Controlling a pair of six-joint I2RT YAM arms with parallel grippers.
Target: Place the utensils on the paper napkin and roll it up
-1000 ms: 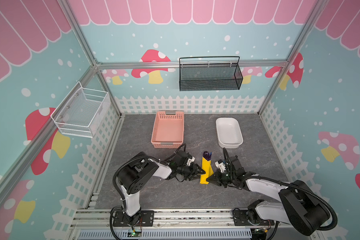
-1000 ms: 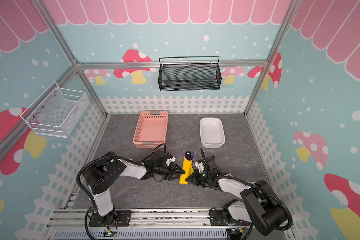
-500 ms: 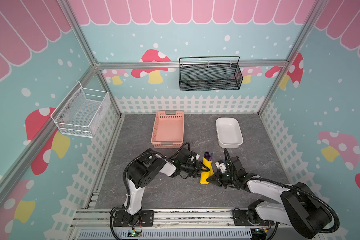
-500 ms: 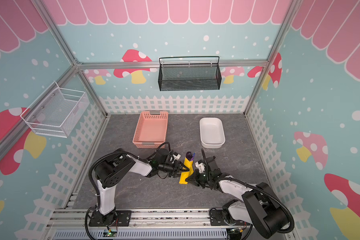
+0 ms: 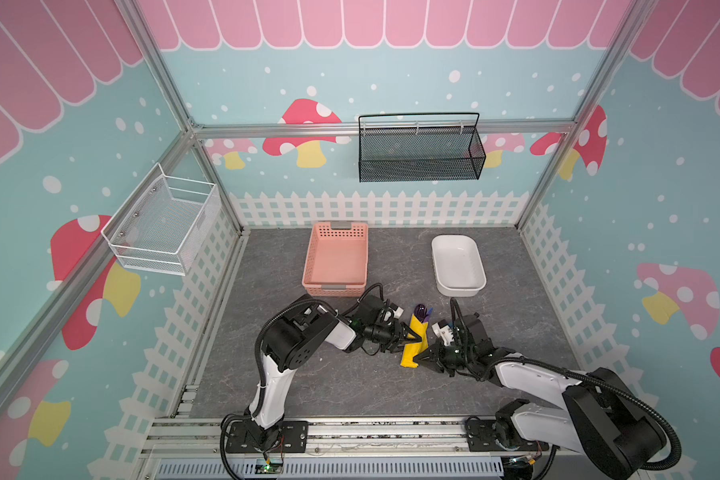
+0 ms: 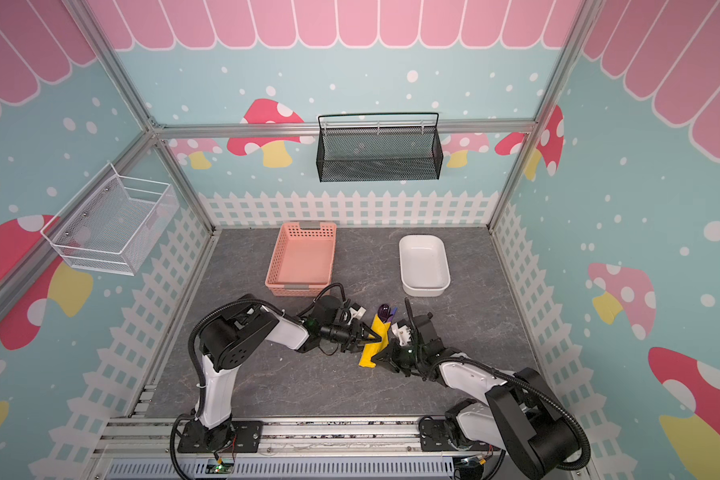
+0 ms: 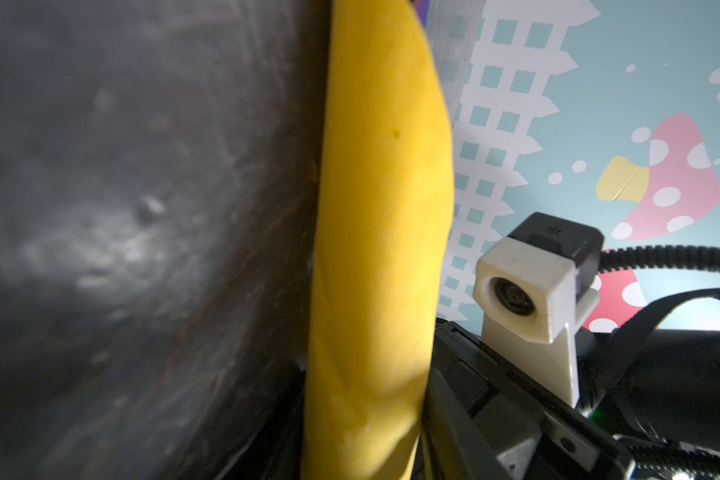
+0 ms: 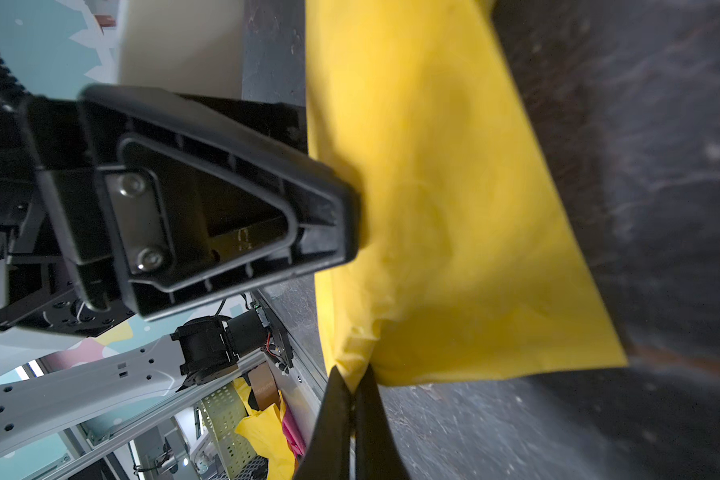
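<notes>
- Both top views: bright, even light from above; sharp focus; only soft, faint shadows on the grey bench (image 5: 329,386).
- Wide lens bows the frame posts (image 5: 159,70) toward the edges.
- Left wrist view: close-up paper napkin (image 7: 383,208) and bench surface blurred, dim.
- Right wrist view: bench smeared and dark; a shadow band edges the paper napkin.

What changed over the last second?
Left gripper pushed right onto the napkin roll, its elbow swinging toward the basket. Nothing newly grabbed or released. Right gripper stays shut on the roll's near corner; the roll's far end and the utensils shifted right; basket and dish stay put.
</notes>
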